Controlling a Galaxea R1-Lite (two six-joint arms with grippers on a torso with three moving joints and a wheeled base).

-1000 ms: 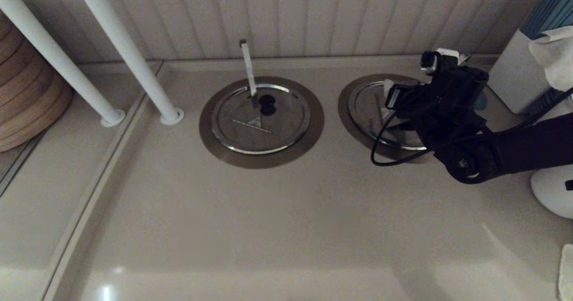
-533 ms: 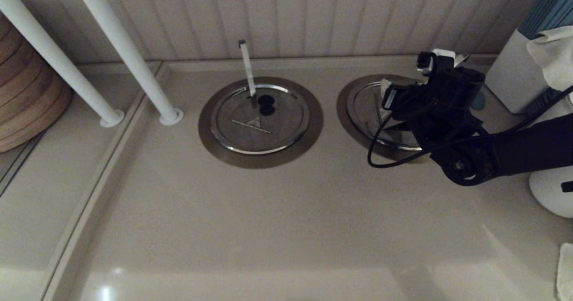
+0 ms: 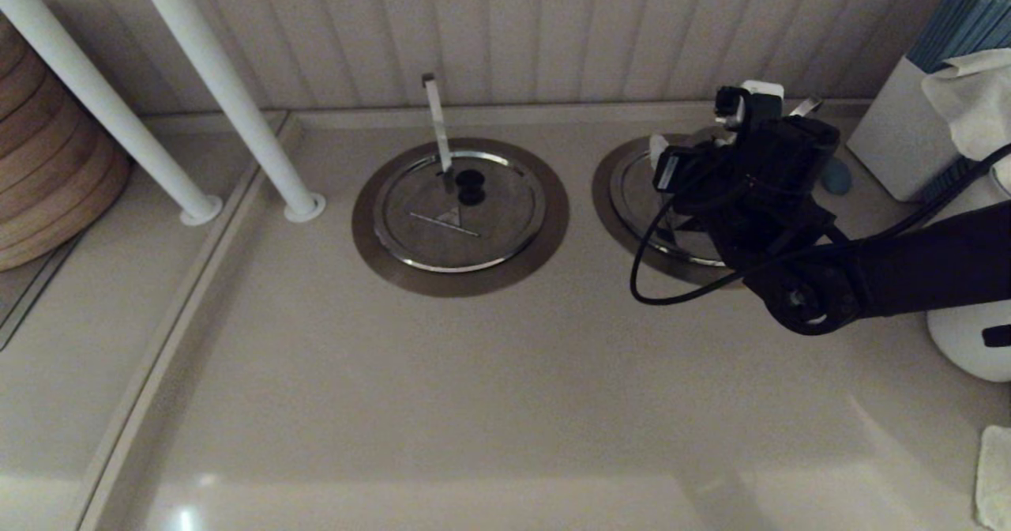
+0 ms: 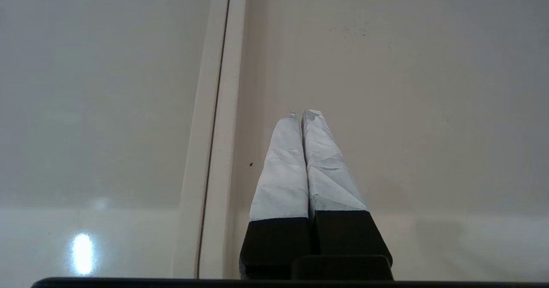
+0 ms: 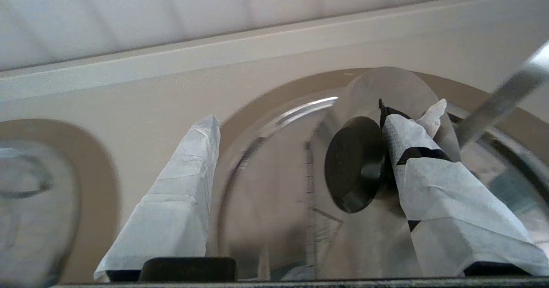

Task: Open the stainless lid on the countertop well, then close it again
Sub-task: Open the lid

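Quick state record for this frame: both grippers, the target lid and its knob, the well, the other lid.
right gripper: open, over the stainless lid, fingers either side of its black knob
black knob: close against one finger, the other finger well apart
stainless lid: appears seated in the countertop well; largely hidden by the arm in head view
twin lid: seated, untouched, to the robot's left
left gripper: shut, parked over countertop

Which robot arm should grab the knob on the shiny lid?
Probably the right. Its open right gripper already hangs over the stainless lid, one finger beside the black knob. The left gripper is shut over bare counter.
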